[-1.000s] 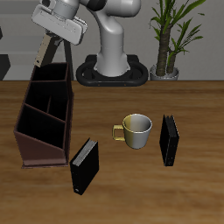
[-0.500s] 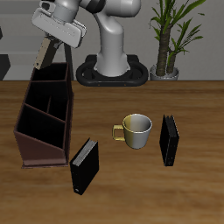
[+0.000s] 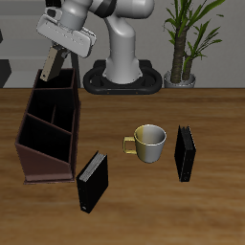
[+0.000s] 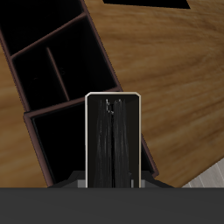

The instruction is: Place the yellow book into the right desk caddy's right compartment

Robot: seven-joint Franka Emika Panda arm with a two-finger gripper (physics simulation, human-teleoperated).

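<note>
My gripper is shut on the thin tan-yellow book and holds it tilted just above the far end of the dark reddish-brown right desk caddy. In the wrist view the book shows edge-on between my fingers, over the caddy's rectangular end compartment, which lies behind the straight cross divider. The book's lower edge is at about the caddy's rim height.
A black book stands near the caddy's front corner. A cream mug stands mid-table with a second black book upright beside it. The robot base and a potted plant are at the back.
The gripper has turned a little and shifted slightly with the book, which now hangs a bit lower toward the caddy's far end. Nothing else moved.
</note>
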